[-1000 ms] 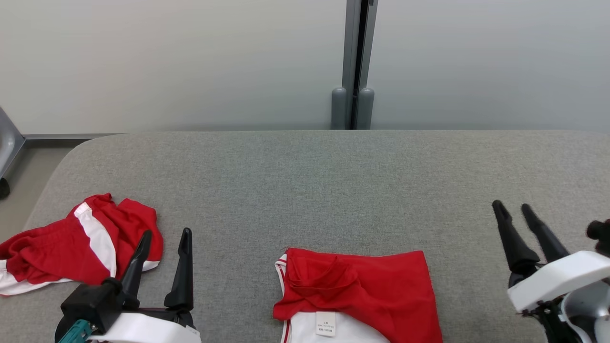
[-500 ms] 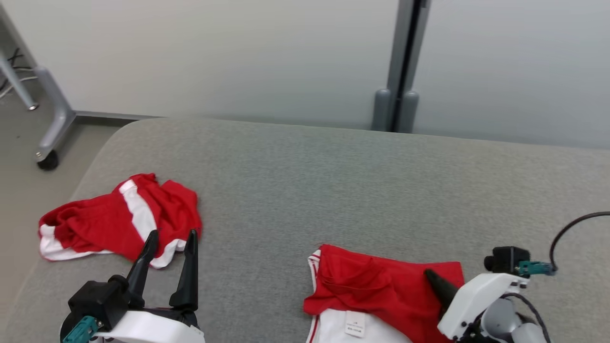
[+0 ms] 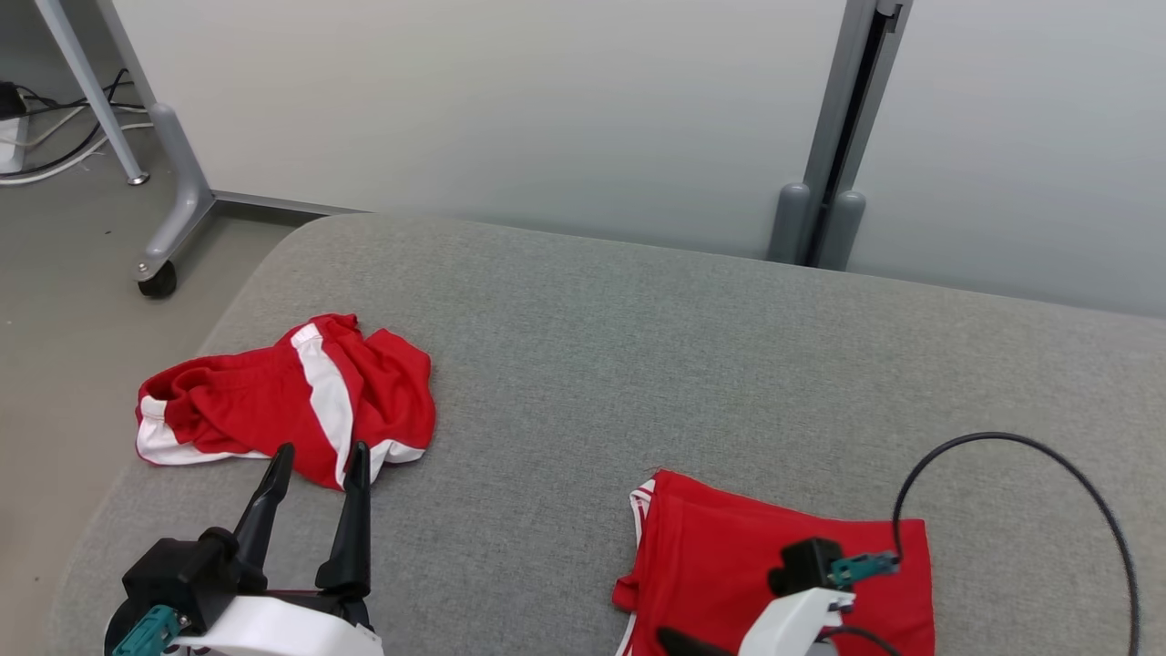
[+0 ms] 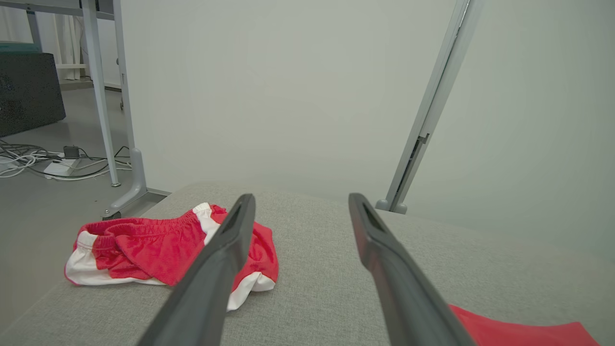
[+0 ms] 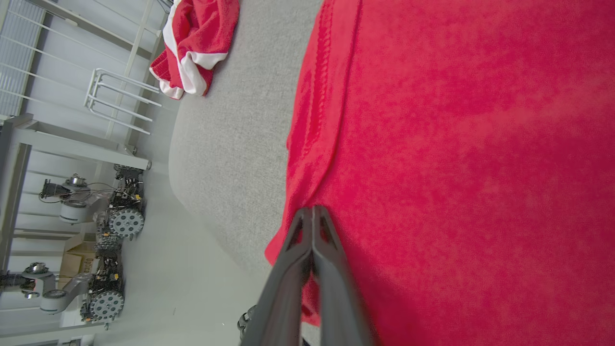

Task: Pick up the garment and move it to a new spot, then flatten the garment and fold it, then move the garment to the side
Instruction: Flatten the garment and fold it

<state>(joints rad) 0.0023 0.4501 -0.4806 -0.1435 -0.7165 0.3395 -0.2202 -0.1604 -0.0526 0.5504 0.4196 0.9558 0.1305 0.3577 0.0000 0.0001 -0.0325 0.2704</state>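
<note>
Two red garments are laid on the grey woven cushion (image 3: 583, 346). At the left of the head view, the crumpled garment (image 3: 273, 410), thin knit with white bands, is not yet flattened. The left gripper (image 3: 321, 448) is held spread and empty at its lower edge in the frame. At the lower right, the folded garment (image 3: 710, 547) is laid flat, its folding still under way. The right gripper (image 5: 312, 207) is clamped together at its hem; pinched cloth cannot be confirmed.

Folded garment (image 3: 720, 538) lies flat, red, white trim on left edge. Crumpled garment (image 3: 237, 410), red with white bands, sits well apart to its left.
</note>
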